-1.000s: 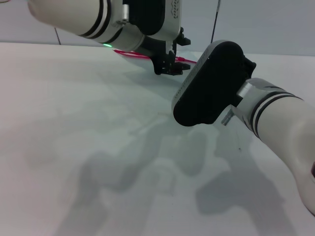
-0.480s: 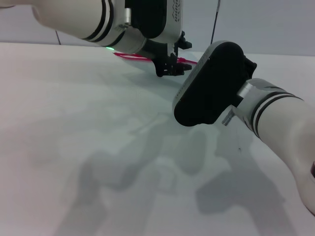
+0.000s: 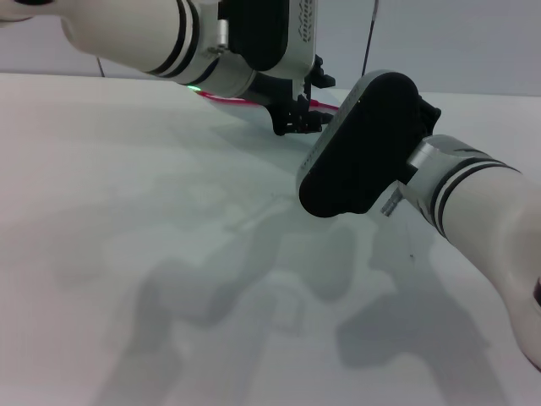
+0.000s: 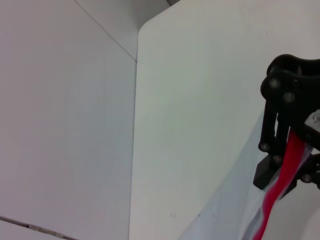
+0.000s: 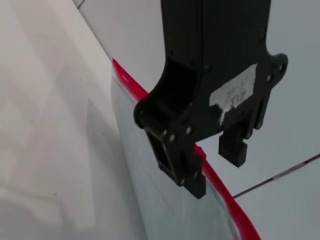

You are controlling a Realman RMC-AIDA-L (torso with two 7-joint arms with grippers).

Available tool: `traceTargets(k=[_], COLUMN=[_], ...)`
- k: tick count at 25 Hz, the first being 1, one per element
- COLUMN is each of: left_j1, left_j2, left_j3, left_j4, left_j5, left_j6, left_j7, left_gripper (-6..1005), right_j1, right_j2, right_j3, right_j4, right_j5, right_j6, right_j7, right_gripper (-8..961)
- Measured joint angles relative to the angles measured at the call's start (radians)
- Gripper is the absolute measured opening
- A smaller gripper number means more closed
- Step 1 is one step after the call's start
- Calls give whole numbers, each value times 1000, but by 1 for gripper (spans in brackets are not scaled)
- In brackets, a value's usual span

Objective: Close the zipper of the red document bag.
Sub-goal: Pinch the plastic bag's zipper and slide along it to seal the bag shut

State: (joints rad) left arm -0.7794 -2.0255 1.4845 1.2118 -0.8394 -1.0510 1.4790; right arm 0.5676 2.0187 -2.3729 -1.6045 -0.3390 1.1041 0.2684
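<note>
The red document bag (image 5: 150, 200) is a translucent pale pouch held up above the far side of the white table (image 3: 127, 211). Its zipper (image 3: 325, 105) is a thin red strip along the top edge. My left gripper (image 3: 297, 123) reaches down from the upper left and is part open around the zipper. In the right wrist view the left gripper (image 5: 215, 167) has one black finger on each side of the zipper (image 5: 130, 77). The left wrist view shows the bag (image 4: 225, 220), with the right gripper closed on the zipper (image 4: 270, 210). My right gripper (image 3: 363, 144) sits just right of the left one, showing only its black housing in the head view. I cannot make out the slider.
A pale wall (image 3: 465, 34) rises right behind the table's far edge, with a thin dark cable (image 3: 368, 38) hanging on it. The table's corner (image 4: 142, 27) shows in the left wrist view.
My left gripper has slid a little to the right along the red zipper, closer to the right gripper. The right arm has not moved.
</note>
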Motion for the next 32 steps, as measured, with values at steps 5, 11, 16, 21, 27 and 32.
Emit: traceTargets(k=[5, 11, 16, 21, 27, 32], left_j1=[0, -1, -1, -1, 2, 3], left_j2=[2, 1, 1, 1, 1, 1], left_j3=[0, -1, -1, -4, -1, -1], left_j4=[-21, -33, -33, -33, -32, -32], left_j5=[-20, -26, -27, -27, -27, -27], left_j6=[12, 28, 28, 35, 55, 55], left_j7=[18, 26, 26, 26, 26, 26], left_gripper=[448, 429, 412, 369, 339, 339], right_j1=[0, 0, 0, 2, 3, 3], right_j2=[1, 1, 2, 1, 1, 1], right_j3=[-2, -3, -1, 0, 0, 0], right_j4=[-6, -6, -5, -4, -1, 1], right_j5=[0, 0, 0, 0, 0, 0], right_j6=[2, 3, 3, 3, 3, 3], right_j7=[0, 0, 0, 0, 0, 0], right_gripper=[51, 50, 50, 50, 50, 50])
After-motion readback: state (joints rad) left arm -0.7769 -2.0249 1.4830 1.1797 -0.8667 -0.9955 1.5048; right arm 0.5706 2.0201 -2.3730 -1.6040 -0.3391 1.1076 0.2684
